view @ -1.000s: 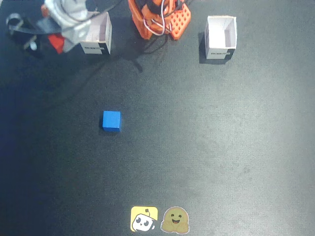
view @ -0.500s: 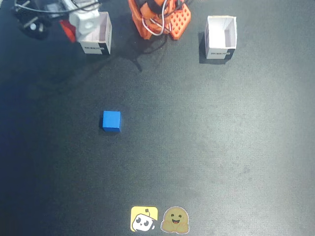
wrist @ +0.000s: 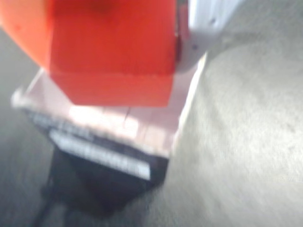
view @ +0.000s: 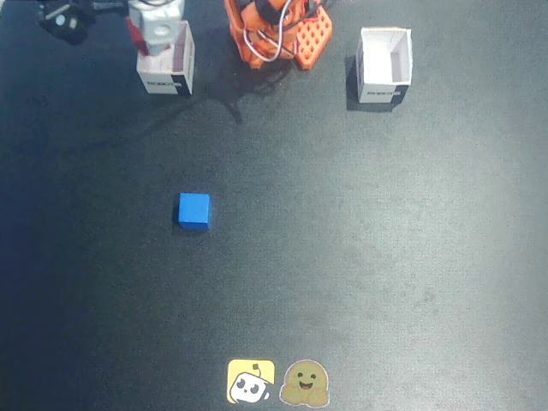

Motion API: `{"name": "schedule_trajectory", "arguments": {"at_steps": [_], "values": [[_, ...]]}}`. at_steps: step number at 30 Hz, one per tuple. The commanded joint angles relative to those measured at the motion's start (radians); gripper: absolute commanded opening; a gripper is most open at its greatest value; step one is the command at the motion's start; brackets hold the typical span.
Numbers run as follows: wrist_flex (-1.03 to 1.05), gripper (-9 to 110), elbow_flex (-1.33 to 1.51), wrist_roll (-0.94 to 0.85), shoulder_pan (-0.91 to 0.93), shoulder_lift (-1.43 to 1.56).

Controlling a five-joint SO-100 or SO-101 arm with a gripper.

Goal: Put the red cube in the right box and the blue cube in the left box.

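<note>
While the arm reaches toward the 11 o'clock corner of the fixed view, its gripper point(view: 147, 38) hangs over the small white open-topped cardboard box point(view: 174, 73) that stands there on the dark matte table point(view: 360, 257). In the wrist view the small solid bright-red cube point(wrist: 111, 52) fills the upper left part of the picture, with an orange finger point(wrist: 21, 28) against its left face and a white finger point(wrist: 208, 19) at its right side, so the gripper is closed on the red cube. The red cube is above the open top of this box point(wrist: 156, 127) and does not rest inside it; the picture is blurred, so I cannot tell how high it is. In the fixed view only a thin red strip shows at the gripper.

The small solid bright-blue cube point(view: 194, 211) lies flat on the table at about 9 o'clock from the centre, well apart from both boxes and from the arm. A second white open-topped box point(view: 384, 64) stands at 1 o'clock. Between the two boxes, at 12 o'clock, is the orange perforated robot base point(view: 278, 34) with white cables. Two cartoon stickers, a yellow one point(view: 251, 381) and a brownish one point(view: 306, 384), are at 6 o'clock at the table's edge.
</note>
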Motion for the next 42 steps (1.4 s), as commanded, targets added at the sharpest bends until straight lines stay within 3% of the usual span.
{"name": "schedule_trajectory", "arguments": {"at_steps": [1, 20, 27, 36, 42], "values": [[0.008, 13, 0.000, 0.023, 0.012, 0.031], [-0.009, 19, 0.023, 0.041, 0.020, 0.031], [-0.058, 4, 0.029, -0.043, 0.008, 0.032], [-0.161, 0, 0.048, -0.152, -0.304, 0.091], [-0.112, 0, 0.101, -0.132, -0.557, 0.287]]}}
